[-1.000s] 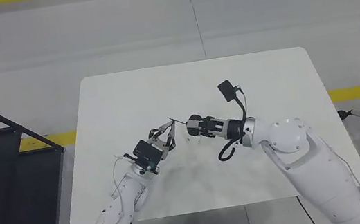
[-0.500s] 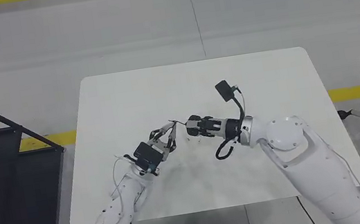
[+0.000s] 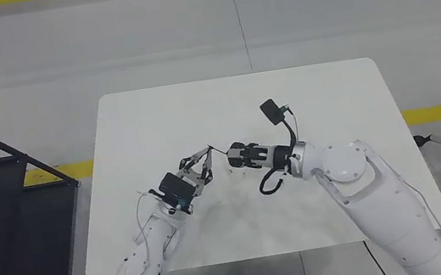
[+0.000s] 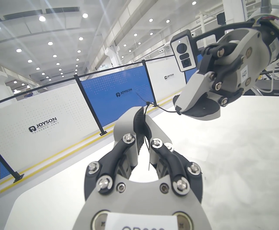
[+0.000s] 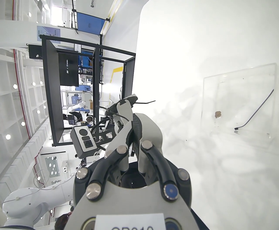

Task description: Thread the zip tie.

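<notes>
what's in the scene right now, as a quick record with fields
left gripper: shut on the zip tie, holding it above the table
right gripper: shut on the other end of the same zip tie
tie state: the thin end appears to poke through the head, between the two grippers
tray: clear, lying on the table, with a spare tie in it

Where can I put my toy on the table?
Best spot: the far right part of the table, between the right arm and the table's far and right edges. The middle is crowded: the left tool and right tool hold the zip tie there. A clear tray with a spare zip tie also lies on the table, near the middle.
</notes>
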